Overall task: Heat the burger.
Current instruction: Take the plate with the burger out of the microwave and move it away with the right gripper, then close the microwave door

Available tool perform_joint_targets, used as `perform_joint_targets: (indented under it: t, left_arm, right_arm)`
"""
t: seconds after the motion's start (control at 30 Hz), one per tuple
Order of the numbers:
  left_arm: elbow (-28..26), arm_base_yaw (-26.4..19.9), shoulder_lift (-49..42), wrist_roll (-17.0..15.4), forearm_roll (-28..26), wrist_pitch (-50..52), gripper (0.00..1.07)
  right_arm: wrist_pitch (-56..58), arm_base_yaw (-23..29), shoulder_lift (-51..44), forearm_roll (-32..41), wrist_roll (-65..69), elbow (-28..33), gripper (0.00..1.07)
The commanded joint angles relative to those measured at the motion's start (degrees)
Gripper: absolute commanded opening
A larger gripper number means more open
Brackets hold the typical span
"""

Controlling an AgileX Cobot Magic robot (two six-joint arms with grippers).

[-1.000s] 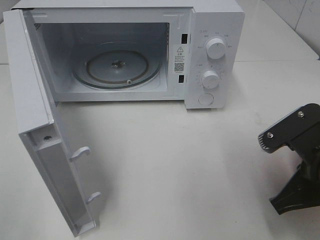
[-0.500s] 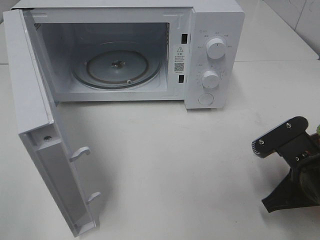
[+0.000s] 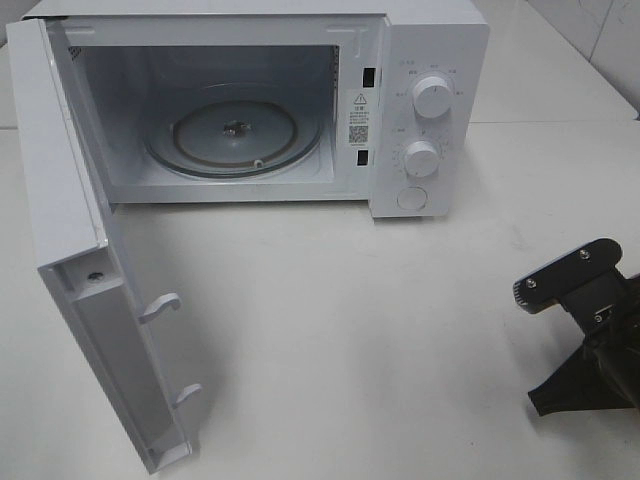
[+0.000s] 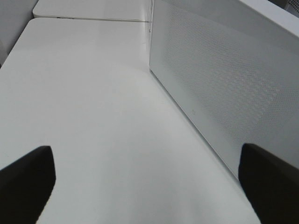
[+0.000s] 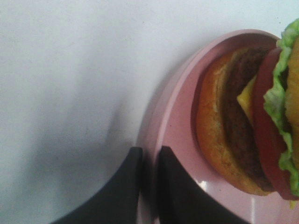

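The right arm [image 3: 590,340] is reaching in at the right edge of the exterior high view, low over the white table [image 3: 350,330], its wrist angled down and its gripper end hidden from that camera. In the right wrist view, the right gripper [image 5: 148,186] is pinching the rim of the pink plate [image 5: 175,126], one finger outside the rim and the other inside it, the jaws nearly together with only the thin edge between them. The burger [image 5: 252,121] is sitting on that plate just beyond the fingers, apart from them; its layers, bun, dark patty, cheese, tomato and lettuce, are showing edge-on to the camera. The left gripper [image 4: 145,186] is standing wide, holding nothing, beside the perforated door [image 4: 224,79] of the open microwave [image 3: 400,60].
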State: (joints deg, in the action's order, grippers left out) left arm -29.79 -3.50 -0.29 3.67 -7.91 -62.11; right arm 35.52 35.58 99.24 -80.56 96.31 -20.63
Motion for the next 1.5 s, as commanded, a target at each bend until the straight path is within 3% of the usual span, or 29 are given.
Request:
perform_joint_targets:
  t: [0.03,0.13,0.2,0.37,0.6,0.73,0.8,0.83,0.87,0.93,0.97,1.0,1.07,1.1,1.13,1.2,1.23,1.37,1.43,1.5]
  left_arm:
    - [0.06,-0.11,-0.97,-0.34,-0.23,0.63,1.0]
    - [0.06,-0.11,-0.97,-0.34,-0.23,0.63,1.0]
    - [0.06,-0.11,-0.97,-0.34,-0.23,0.63,1.0]
    - [0.06,-0.11,-0.97,-0.34,-0.23,0.63,1.0]
    - [0.06,-0.11,-0.97,-0.34,-0.23,0.63,1.0]
    - [0.06,-0.11,-0.97,-0.34,-0.23,0.63,1.0]
    - [0.06,-0.11,-0.97,-0.34,-0.23,0.63,1.0]
    - [0.06,-0.11,-0.97,-0.34,-0.23,0.63,1.0]
    - [0.06,-0.11,-0.97,-0.34,-0.23,0.63,1.0]
    - [0.06,-0.11,-0.97,-0.34,-0.23,0.63,1.0]
    - [0.06,-0.11,-0.97,-0.34,-0.23,0.63,1.0]
    - [0.06,-0.11,-0.97,-0.34,-0.23,0.63,1.0]
    - [0.06,-0.11,-0.97,-0.34,-0.23,0.63,1.0]
    - [0.06,-0.11,-0.97,-0.34,-0.23,0.63,1.0]
    - [0.06,-0.11,-0.97,-0.34,-0.23,0.63,1.0]
    - [0.06,-0.11,-0.97,-0.34,-0.23,0.63,1.0]
    - [0.06,-0.11,-0.97,-0.34,-0.23,0.63,1.0]
    - [0.06,-0.11,-0.97,-0.34,-0.23,0.63,1.0]
    - [0.06,-0.11,-0.97,-0.34,-0.23,0.63,1.0]
    - [0.06,-0.11,-0.97,-0.34,-0.23,0.63,1.0]
  right_arm:
    - [-0.17,-0.06,0.17,-1.43,0.29,-0.29,0.2]
    - [-0.63,0.0,-0.17,-1.43,0.17,-0.29,0.28]
    - [-1.89,0.0,-2.06,-1.43,-0.57,-0.34,0.43]
    - [-2.29,0.0,-8.37,-1.43,-2.12,-0.34,0.58]
    - [-8.19,0.0,-19.25,-0.69,-6.82,-0.34,0.65]
    - [-16.5,0.0,-26.64,3.61,-13.92,-0.34,0.67]
    - [-20.97,0.0,-30.37,10.77,-20.8,-0.34,0.7]
    - [-20.97,0.0,-30.37,10.77,-20.8,-0.34,0.7]
    - [-21.6,0.0,-32.54,17.02,-26.59,-0.34,0.72]
    - [-21.54,0.0,-33.4,19.54,-29.05,-0.34,0.73]
    - [-20.91,0.0,-34.66,25.78,-35.52,-0.34,0.73]
    - [-20.91,0.0,-34.66,25.78,-35.52,-0.34,0.73]
    - [-20.51,0.0,-35.92,35.87,-45.09,-0.86,0.73]
    - [-20.51,0.0,-35.92,35.87,-45.09,-0.86,0.73]
    - [-18.45,0.0,-36.33,43.49,-52.25,-2.12,0.73]
    - [-16.44,0.0,-36.27,47.61,-56.67,-3.21,0.73]
    - [-11.86,0.0,-36.27,54.83,-65.6,-5.96,0.73]
    - [-5.9,0.0,-36.27,61.88,-75.75,-10.03,0.73]
    - [1.43,0.0,-36.5,68.12,-85.14,-15.3,0.73]
    - [3.09,0.0,-36.5,69.33,-86.75,-16.33,0.73]
